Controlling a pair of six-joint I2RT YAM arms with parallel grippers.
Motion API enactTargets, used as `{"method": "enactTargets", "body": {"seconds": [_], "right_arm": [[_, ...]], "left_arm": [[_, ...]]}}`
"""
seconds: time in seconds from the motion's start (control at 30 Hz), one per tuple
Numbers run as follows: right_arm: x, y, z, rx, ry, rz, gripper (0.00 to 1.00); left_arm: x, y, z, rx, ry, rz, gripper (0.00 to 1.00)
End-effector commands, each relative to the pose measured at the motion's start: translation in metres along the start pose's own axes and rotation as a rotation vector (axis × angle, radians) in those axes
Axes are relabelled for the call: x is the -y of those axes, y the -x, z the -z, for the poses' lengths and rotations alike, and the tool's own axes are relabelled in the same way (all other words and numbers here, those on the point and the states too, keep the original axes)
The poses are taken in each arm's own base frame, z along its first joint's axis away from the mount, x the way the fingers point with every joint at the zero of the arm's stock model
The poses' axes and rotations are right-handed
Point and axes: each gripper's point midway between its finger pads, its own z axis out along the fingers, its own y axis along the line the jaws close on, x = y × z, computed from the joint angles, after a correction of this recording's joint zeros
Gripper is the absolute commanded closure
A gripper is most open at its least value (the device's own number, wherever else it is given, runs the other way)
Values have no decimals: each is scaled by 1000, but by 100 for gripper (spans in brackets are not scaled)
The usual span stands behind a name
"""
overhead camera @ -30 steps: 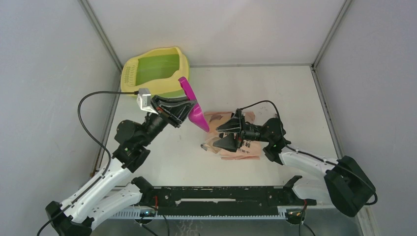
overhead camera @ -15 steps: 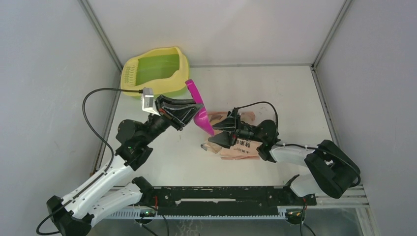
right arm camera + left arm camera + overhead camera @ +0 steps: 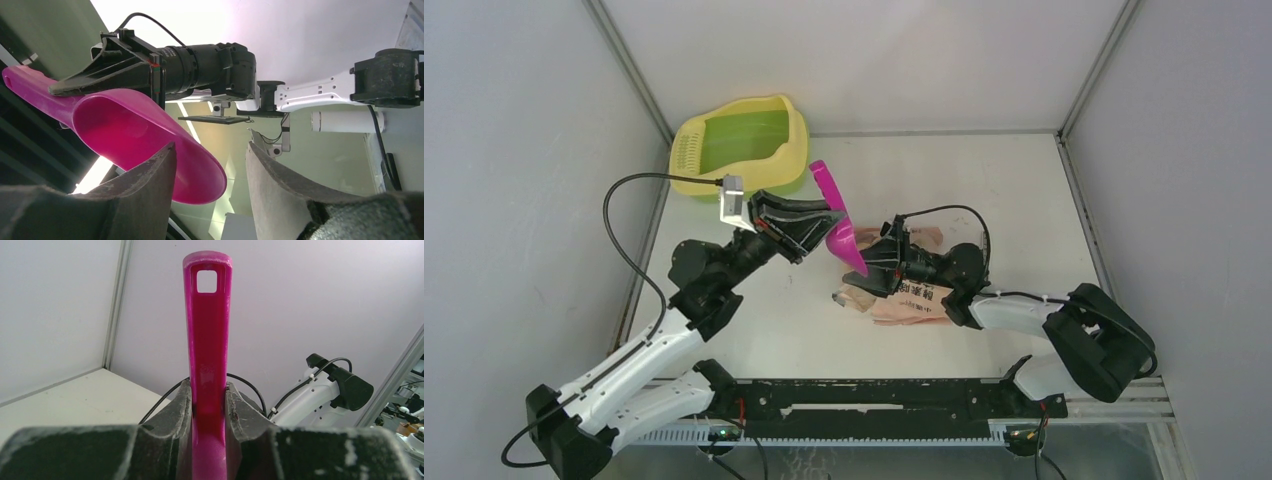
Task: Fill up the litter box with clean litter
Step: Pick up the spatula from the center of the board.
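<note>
Handle of the magenta plastic scoop point(image 3: 206, 315) sits clamped in my left pincer point(image 3: 207, 390); my right pincer point(image 3: 210, 148) gapes near its bowl.

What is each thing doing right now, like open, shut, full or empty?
litter box: upright, basin looks empty.
scoop: held by its handle, bowl tipped downward.
bag: lying flat on the table.
left claw: shut on the scoop.
right claw: open, the scoop's bowl between its fingers.
</note>
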Motion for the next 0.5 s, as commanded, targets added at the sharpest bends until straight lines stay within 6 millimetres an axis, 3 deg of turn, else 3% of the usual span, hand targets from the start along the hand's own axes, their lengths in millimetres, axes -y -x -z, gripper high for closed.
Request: {"method": "enactTargets", "body": {"seconds": [0.0, 0.33, 0.47], "right_arm": [[-57, -31, 0, -123, 174, -103, 41], [-72, -25, 1, -91, 246, -123, 52], [-80, -22, 2, -77, 276, -118, 63]], "left_arm": [[18, 18, -4, 71, -79, -4, 86], [15, 5, 3, 74, -82, 33, 83], [12, -2, 8, 68, -68, 48, 76]]}}
